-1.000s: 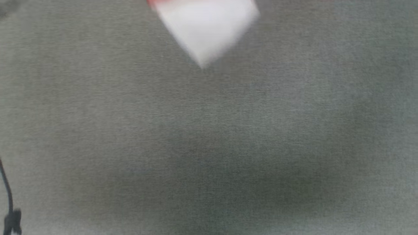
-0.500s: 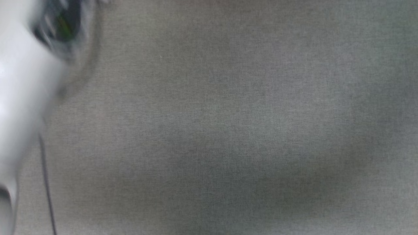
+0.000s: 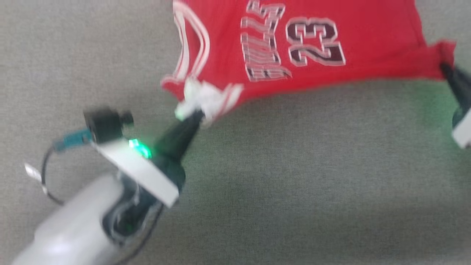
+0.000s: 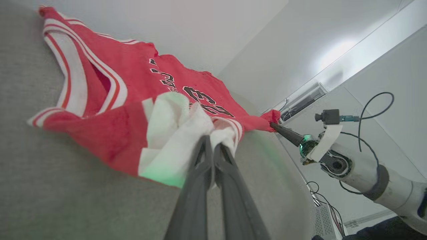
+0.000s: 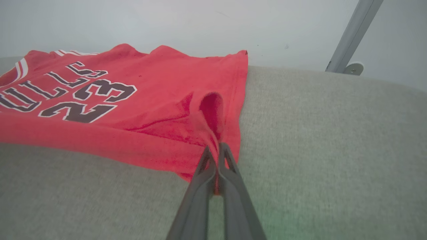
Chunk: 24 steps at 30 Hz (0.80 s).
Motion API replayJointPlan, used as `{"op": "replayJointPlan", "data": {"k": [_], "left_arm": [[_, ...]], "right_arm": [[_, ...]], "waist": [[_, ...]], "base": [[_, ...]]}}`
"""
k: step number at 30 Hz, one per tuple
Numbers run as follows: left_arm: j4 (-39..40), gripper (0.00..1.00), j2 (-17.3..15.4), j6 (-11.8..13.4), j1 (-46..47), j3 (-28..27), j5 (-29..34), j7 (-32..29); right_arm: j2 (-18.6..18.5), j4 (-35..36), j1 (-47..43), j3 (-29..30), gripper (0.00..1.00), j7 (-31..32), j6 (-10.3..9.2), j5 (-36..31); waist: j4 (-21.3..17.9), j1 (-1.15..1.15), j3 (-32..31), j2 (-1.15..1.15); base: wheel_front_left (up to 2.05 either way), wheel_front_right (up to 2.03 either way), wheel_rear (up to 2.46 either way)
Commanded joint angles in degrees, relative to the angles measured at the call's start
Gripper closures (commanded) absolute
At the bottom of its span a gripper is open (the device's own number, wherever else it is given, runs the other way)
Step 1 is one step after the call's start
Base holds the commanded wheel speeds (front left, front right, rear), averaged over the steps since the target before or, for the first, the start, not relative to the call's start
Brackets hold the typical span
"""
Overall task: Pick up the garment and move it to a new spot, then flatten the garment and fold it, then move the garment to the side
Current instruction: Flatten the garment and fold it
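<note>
The garment (image 3: 312, 48), a bright red shirt with a dark "23" print and red-and-white striped trim, lies spread on the grey surface at the top of the head view. My left gripper (image 3: 197, 115) is shut on its bunched white sleeve end (image 4: 180, 133) at the near left corner. At the right edge of the head view my right gripper (image 3: 444, 68) is shut on the red hem corner (image 5: 210, 133). The near edge of the garment (image 5: 100, 133) runs taut between the two grippers. Its far part runs off the top of the head view.
The grey fabric-covered surface (image 3: 294, 184) stretches in front of the garment. A pale wall rises behind it in the wrist views. A slanted metal post (image 5: 353, 33) stands at the far right. The right arm's cables (image 4: 370, 110) loop beside its wrist.
The head camera has swung, so the garment and both grippers have come into the picture. Earlier frames were blurred, showing bare grey surface, a white sleeve tip, then a pale forearm.
</note>
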<state>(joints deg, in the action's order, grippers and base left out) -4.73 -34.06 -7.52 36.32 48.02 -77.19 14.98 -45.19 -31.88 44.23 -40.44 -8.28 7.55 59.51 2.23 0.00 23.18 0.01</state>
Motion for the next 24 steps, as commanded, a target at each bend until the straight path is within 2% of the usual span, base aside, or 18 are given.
{"op": "replayJointPlan", "data": {"k": [1,7,13,19,24], "left_arm": [[1.2,1.0,-0.5,0.1,-1.8,-0.2,0.9,0.2],[6.7,1.0,-4.2,0.1,-10.7,-0.3,3.2,0.3],[10.3,1.0,-7.1,0.1,-19.1,-1.7,6.3,0.3],[12.7,1.0,-8.5,0.1,-23.1,-2.2,8.7,0.3],[14.2,1.0,-8.5,0.1,-20.3,-2.5,9.9,0.3]], "right_arm": [[-0.8,1.4,-2.2,0.5,1.0,0.0,-0.13,0.4],[-2.9,8.6,-13.7,4.1,1.0,1.2,-0.13,0.3],[-3.4,15.3,-25.0,10.8,1.0,2.9,-0.14,-1.5],[-2.1,20.9,-33.6,19.1,1.0,5.3,-0.14,-4.4],[1.6,26.4,-38.7,28.1,1.0,9.1,-0.13,-8.0]], "waist": [[-0.3,0.0,-1.4,-0.01],[-1.5,0.0,-3.8,-0.01],[-2.4,0.0,-4.7,-0.01],[-2.5,0.0,-4.7,-0.01],[-2.5,0.0,-4.5,-0.01]], "base": [[0.0,0.0,0.0],[0.0,0.0,0.0],[0.0,0.0,0.0],[0.0,0.0,0.0],[0.0,0.0,0.0]]}}
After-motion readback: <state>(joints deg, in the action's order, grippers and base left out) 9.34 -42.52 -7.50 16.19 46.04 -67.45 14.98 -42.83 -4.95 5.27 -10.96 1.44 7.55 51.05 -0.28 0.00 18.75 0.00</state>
